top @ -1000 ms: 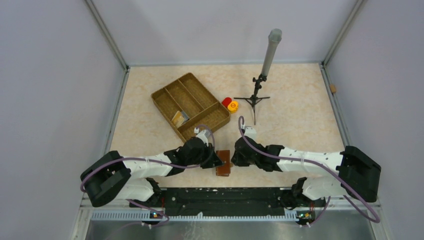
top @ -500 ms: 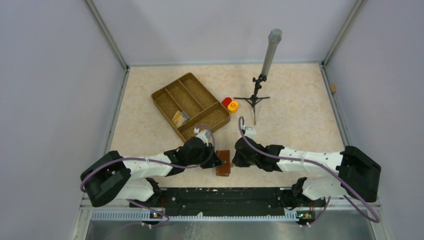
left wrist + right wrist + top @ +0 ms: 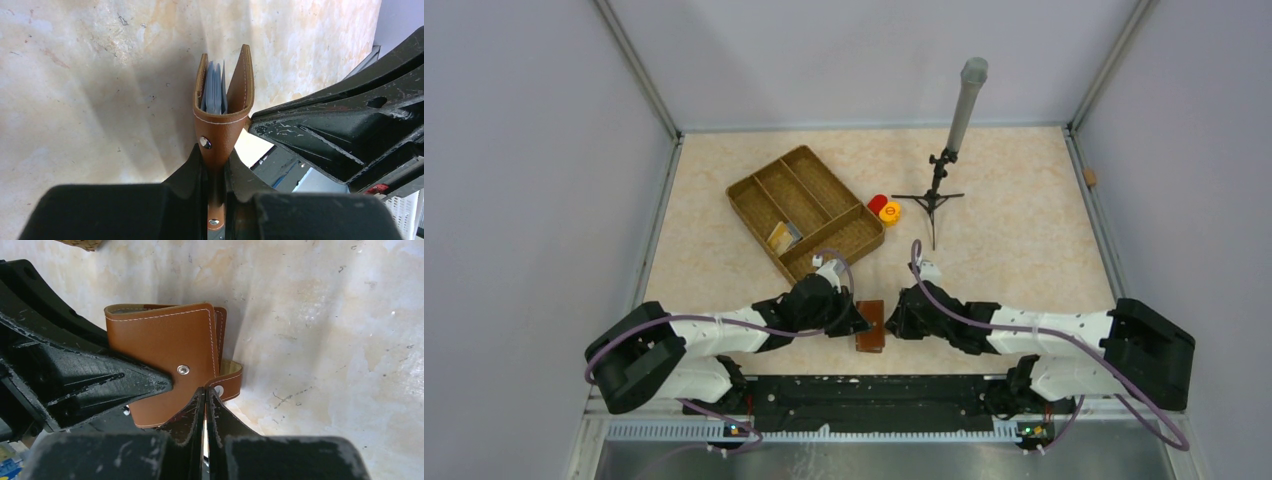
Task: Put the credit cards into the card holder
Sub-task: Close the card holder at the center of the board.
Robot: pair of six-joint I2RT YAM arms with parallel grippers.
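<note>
Now: smooth, white-stitched brown leather holder (image 3: 222,125) stands on edge on the mottled tabletop (image 3: 1024,220), pale blue flat cards (image 3: 214,92) inside. Left end effector (image 3: 215,165) pinches its folded end; right end effector (image 3: 206,395) pinches its snap strap (image 3: 231,382).

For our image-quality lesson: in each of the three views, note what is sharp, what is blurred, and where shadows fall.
Top external: even light, sharp, faint shadows. Left wrist: card holder sharp, left gripper blurred up close, shadow on the table beside it. Right wrist: same, right gripper soft.
</note>
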